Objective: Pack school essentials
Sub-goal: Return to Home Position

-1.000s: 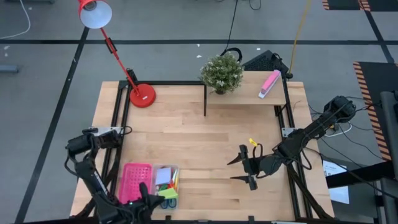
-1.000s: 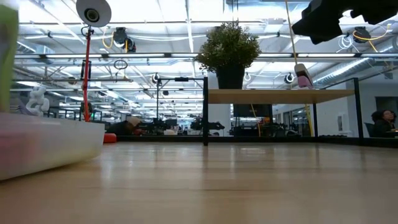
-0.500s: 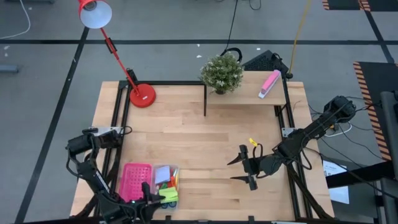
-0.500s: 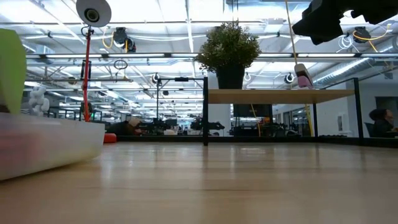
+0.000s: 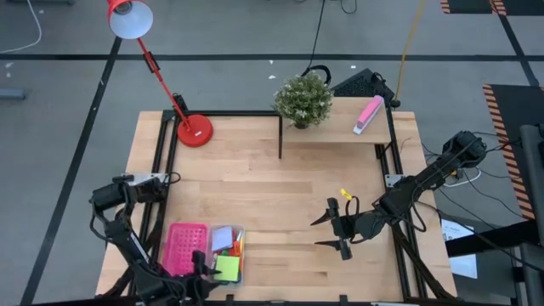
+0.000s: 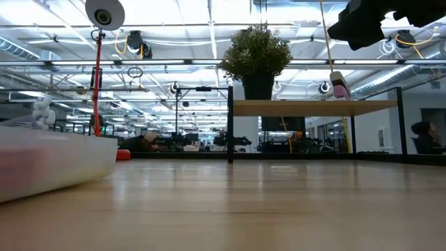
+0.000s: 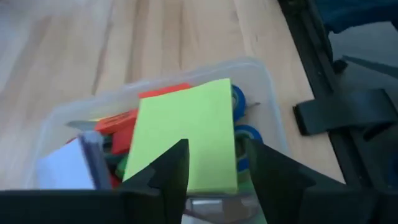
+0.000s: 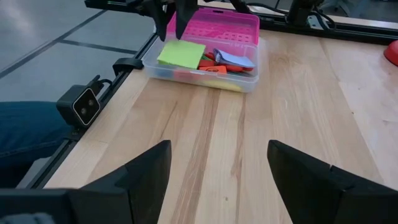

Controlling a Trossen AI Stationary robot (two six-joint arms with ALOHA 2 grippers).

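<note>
Green note pad (image 7: 186, 134) lies flat atop stationery in clear box (image 7: 270, 106).

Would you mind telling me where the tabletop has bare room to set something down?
The broad wooden middle of the table is bare, bordered by the red lamp base, the raised shelf with its plant, and the open right gripper. It is crowded at the near left corner: the clear box, pink tray and left gripper sit together.

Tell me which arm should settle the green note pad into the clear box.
Left. Its tool hangs open directly over the green note pad, which lies atop the stationery in the clear box. The right tool waits open over bare table, well away from the box.
</note>
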